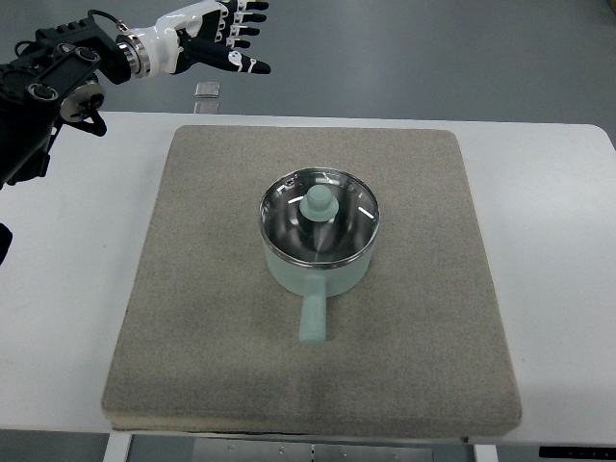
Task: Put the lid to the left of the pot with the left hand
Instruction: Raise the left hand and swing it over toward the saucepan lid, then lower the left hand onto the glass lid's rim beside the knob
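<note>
Robot hand (226,37) on the left arm hovers with fingers spread and empty beyond the desk's (67,289) far edge, well apart from the pot (318,265). Its glass lid (320,216) sits flat on the pot, mid-mat (221,318), likely rigid, smooth, breakable and fairly light; the mint knob (317,205) looks the best hold. That knob points straight up, while the pot's handle (314,320) runs toward the near edge.
</note>
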You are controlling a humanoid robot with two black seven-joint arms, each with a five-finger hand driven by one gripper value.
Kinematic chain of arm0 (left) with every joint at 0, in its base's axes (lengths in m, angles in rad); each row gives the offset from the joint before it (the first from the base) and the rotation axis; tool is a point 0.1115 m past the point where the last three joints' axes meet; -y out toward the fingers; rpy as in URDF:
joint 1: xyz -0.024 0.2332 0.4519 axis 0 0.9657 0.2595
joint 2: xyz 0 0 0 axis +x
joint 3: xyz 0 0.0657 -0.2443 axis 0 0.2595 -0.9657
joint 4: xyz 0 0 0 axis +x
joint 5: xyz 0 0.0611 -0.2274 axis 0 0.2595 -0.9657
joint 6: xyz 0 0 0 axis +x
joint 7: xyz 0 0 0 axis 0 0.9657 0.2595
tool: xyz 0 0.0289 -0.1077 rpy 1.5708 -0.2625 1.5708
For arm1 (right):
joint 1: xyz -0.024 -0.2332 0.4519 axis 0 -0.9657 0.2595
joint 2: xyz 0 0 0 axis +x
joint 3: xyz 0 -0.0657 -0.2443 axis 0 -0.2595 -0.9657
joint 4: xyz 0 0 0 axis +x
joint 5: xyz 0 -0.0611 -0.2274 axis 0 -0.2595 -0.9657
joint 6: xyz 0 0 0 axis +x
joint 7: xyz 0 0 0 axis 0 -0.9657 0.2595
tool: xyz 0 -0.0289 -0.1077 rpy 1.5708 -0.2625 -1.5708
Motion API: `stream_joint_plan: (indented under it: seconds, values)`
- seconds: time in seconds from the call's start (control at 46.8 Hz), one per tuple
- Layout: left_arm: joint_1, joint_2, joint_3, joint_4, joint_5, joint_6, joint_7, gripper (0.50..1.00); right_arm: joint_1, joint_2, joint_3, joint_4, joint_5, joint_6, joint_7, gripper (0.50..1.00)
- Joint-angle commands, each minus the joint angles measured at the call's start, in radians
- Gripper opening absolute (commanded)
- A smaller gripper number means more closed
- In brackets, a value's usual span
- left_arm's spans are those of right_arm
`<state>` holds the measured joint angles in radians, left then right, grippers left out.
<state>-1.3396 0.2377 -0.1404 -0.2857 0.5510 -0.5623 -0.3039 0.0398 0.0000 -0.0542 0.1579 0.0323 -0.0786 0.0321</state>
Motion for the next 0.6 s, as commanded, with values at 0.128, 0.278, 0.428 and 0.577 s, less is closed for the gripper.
stream_joint_plan:
  seconds: [0.128,0.278,0.428,0.577]
  values:
    - [-0.085,0.077,0.025,-0.216,0.219,-0.049,-0.014,0.992,0.0,0.0,0.0,0.0,0.0,0.0,0.0,0.921]
    - [-0.141,0.15,0.025,-0.42,0.313,-0.049,-0.014,0.992,0.0,0.0,0.0,0.0,0.0,0.0,0.0,0.921]
    - [-0.173,0.17,0.025,-0.529,0.403,-0.049,-0.014,0.992,0.0,0.0,0.0,0.0,0.0,0.0,0.0,0.921]
    - [-0.199,0.17,0.025,-0.566,0.483,-0.049,-0.018,0.992,0.0,0.0,0.0,0.0,0.0,0.0,0.0,0.921]
